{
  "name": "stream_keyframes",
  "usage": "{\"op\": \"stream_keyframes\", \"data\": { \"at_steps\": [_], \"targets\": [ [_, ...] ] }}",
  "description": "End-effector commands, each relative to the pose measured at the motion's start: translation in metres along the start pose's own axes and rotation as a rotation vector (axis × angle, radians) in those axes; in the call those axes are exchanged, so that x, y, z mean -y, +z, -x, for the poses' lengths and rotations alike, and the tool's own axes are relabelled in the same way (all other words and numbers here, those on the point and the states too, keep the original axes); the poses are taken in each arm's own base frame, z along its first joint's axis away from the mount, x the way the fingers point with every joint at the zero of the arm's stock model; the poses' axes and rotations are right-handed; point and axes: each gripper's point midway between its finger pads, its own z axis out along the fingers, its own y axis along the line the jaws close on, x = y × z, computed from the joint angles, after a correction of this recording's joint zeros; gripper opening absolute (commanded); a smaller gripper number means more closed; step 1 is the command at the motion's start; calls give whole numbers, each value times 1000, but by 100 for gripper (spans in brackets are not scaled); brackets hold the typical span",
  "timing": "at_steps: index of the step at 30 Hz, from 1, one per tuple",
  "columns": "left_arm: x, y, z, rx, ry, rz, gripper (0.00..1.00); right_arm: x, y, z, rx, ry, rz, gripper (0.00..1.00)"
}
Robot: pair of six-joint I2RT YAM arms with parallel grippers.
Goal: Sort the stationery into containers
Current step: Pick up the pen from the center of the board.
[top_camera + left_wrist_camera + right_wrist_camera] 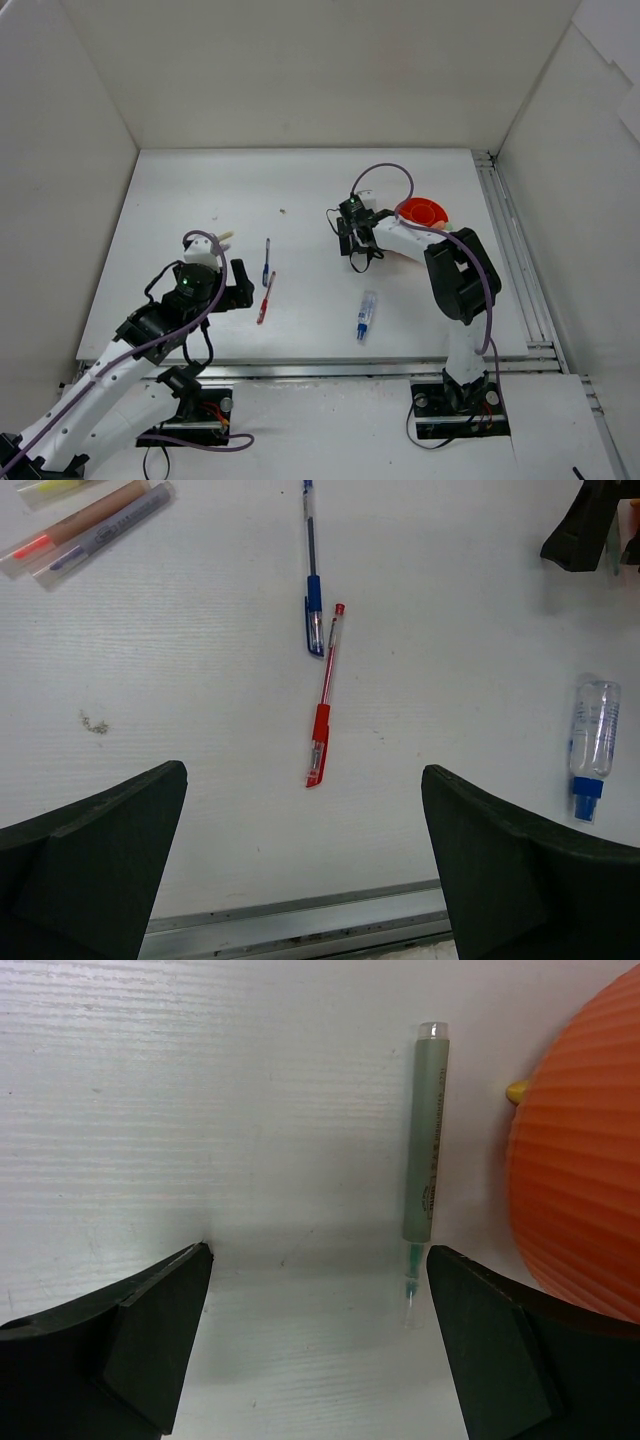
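Since the right gripper (318, 1252) hangs spread, empty, over the slim green plastic pen (427, 1135) lying just beside the ribbed orange plastic cup (585, 1160), closing may bump that cup; left gripper (303, 768) likewise spread.

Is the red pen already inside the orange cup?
No, the red pen lies flat on the white table, beside the blue pen.

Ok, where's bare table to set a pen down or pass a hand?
Bare: the far strip of table along the back wall, and the gap between the blue pen and the right hand. Crowded: beside the orange cup, where the green pen lies, and around the red pen.
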Motion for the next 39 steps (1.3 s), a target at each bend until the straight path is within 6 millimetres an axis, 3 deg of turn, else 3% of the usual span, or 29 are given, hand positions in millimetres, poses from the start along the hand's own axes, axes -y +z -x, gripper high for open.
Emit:
{"op": "stream_keyframes", "data": {
  "at_steps": [1,3,6,13,16,20,23,27,33,37,39],
  "targets": [
    [9,-9,25,73,-27,-22,100,1,2,-3,-23,18,-6,86],
    [7,-11,25,72,-29,-16,100,0,6,-7,-48,38,24,77],
    [8,-13,28,81,-35,-18,100,0,7,-10,-67,60,48,74],
    [8,-12,28,79,-30,-17,100,5,5,-10,-60,68,47,73],
    [9,-8,28,73,-24,-11,100,7,-5,-3,-23,44,36,74],
    [11,-4,29,76,-24,-15,100,20,-26,16,77,13,-59,79],
    [12,-3,29,81,-28,-18,100,36,-28,18,102,35,-133,81],
    [11,-3,30,88,-28,-15,100,48,-25,14,102,60,-192,87],
    [10,-3,32,83,-11,-3,100,67,-16,9,83,99,-242,87],
    [10,-3,35,89,-9,1,100,67,-10,9,68,117,-232,81],
    [11,-3,36,91,-7,0,100,61,-5,5,40,118,-187,73]
  ]
}}
